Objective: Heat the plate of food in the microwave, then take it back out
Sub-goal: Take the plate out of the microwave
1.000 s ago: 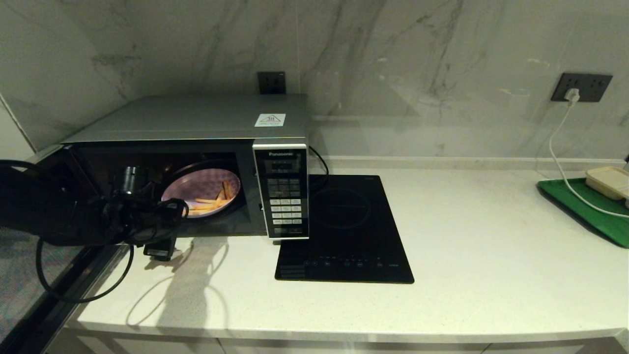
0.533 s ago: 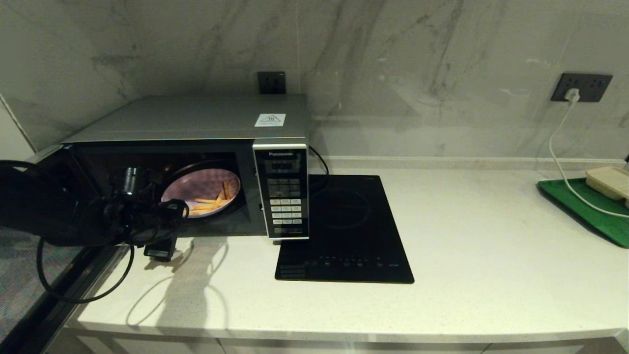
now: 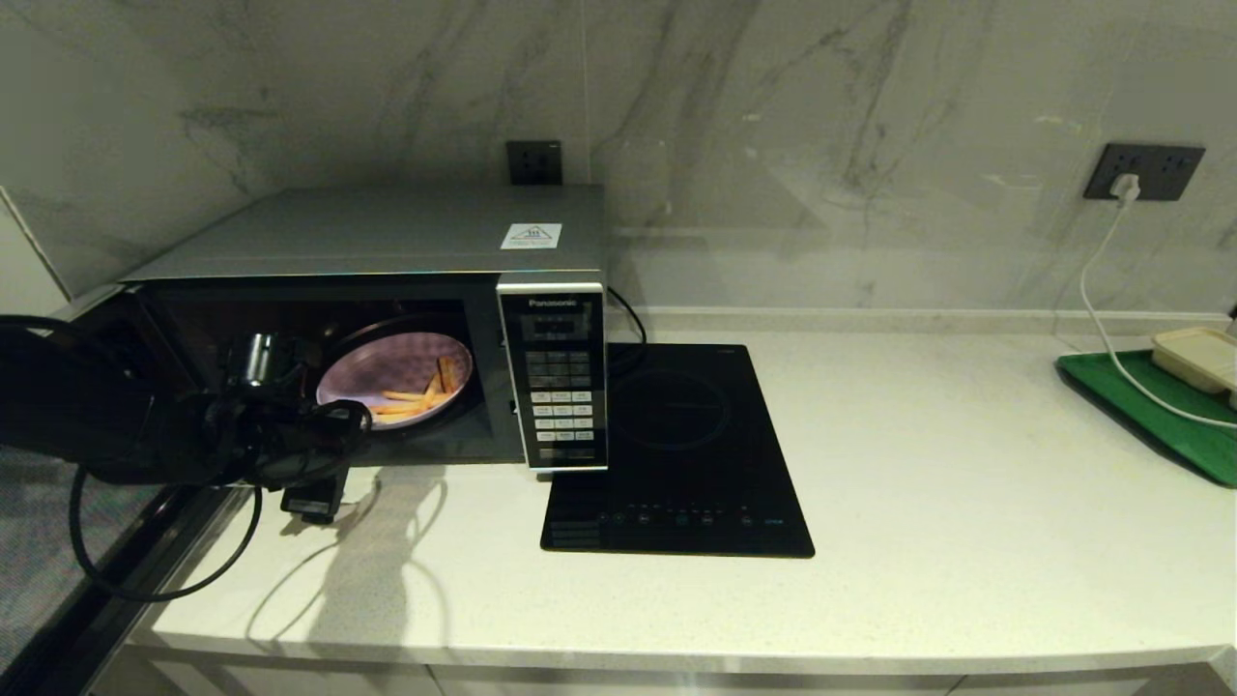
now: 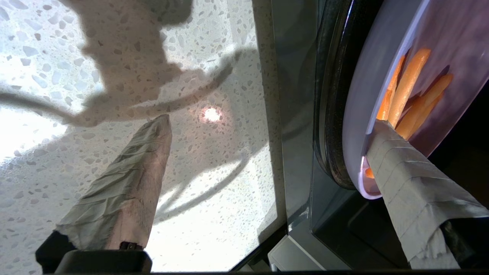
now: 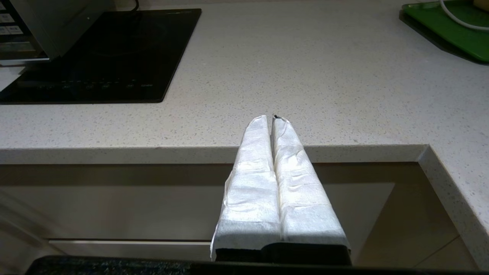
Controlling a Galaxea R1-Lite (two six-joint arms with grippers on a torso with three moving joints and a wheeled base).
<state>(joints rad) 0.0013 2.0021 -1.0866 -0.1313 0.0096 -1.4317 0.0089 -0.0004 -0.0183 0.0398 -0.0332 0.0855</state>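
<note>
Lilac plastic: the plate of food (image 3: 394, 379) sits inside the open cavity of the microwave (image 3: 387, 290), left of centre in the head view, flat on the dark turntable (image 4: 332, 114).
Fries: thin orange-yellow sticks (image 3: 416, 396) on the right part of the plate; most lie roughly left to right in the frame, one (image 3: 446, 372) points front to back toward the cavity's rear.
Microwave: silver-grey body with its long axis running left to right, front facing the robot; the black button panel (image 3: 560, 387) is at its right end, and the door (image 3: 106, 580) hangs open at lower left.
Left gripper (image 4: 263, 126): at the cavity mouth, at the plate's near-left rim; fingers spread wide, one taped finger (image 4: 401, 168) over the plate's rim beside the fries, the other (image 4: 130, 179) outside over the speckled bench (image 3: 918, 503). The plate is not pinched.
Right gripper (image 5: 273, 118): parked in front of the bench, fingers pressed together, holding nothing.
Hob: flat black glass (image 3: 676, 454) just right of the microwave.
Far right: green tray (image 3: 1160, 425) bearing a beige box (image 3: 1198, 356), a white cable (image 3: 1102, 290) running to the wall socket (image 3: 1145, 172).
</note>
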